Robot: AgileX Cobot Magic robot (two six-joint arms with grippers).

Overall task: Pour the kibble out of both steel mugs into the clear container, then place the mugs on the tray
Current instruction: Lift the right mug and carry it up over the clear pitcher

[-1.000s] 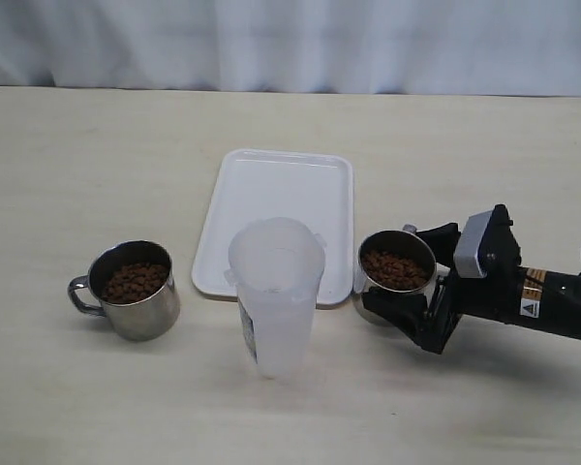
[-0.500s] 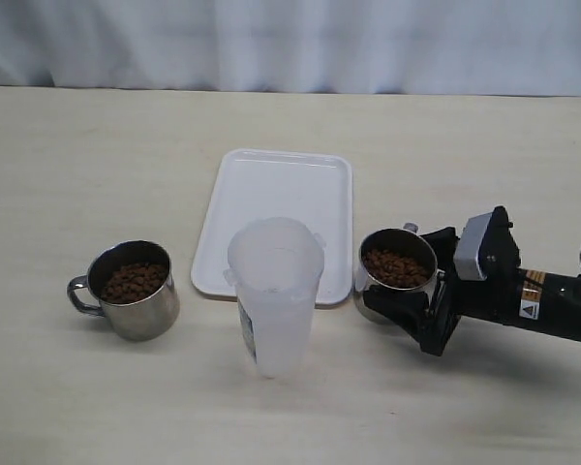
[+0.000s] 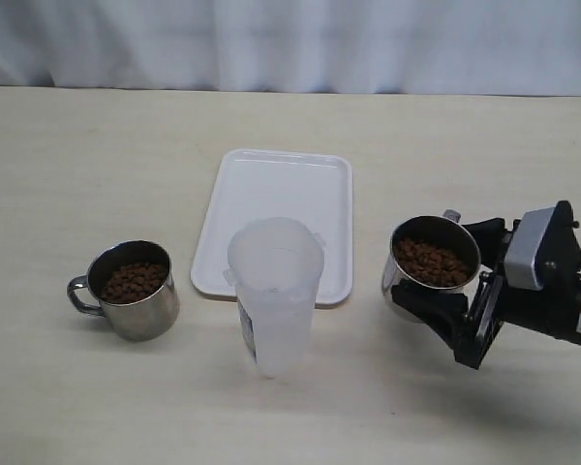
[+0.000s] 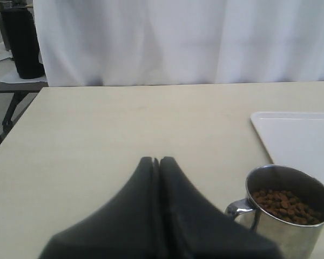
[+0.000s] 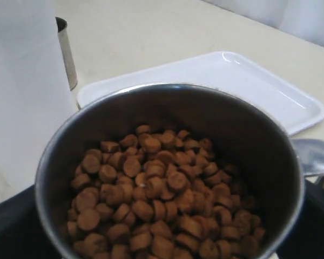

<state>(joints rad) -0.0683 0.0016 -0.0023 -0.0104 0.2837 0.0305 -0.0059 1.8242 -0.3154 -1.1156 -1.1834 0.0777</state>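
Note:
My right gripper [image 3: 457, 274] is shut on one steel mug [image 3: 432, 263] and holds it upright, off the table, to the right of the tray [image 3: 281, 208]. That mug's kibble [image 5: 162, 199] fills the right wrist view. The clear container [image 3: 275, 291] stands upright in front of the tray, to the left of the held mug. The other steel mug [image 3: 134, 291], also holding kibble [image 3: 133, 281], rests on the table at the left. My left gripper [image 4: 156, 161] is shut and empty, short of that mug [image 4: 289, 216]; it does not show in the exterior view.
A white curtain [image 3: 290, 44] hangs behind the table's far edge. In the left wrist view a black object [image 4: 21, 43] stands on a separate table beyond the table's corner.
The right gripper has raised its mug off the table and drawn it to the right, away from the tray and container. The left mug, container and tray have not moved.

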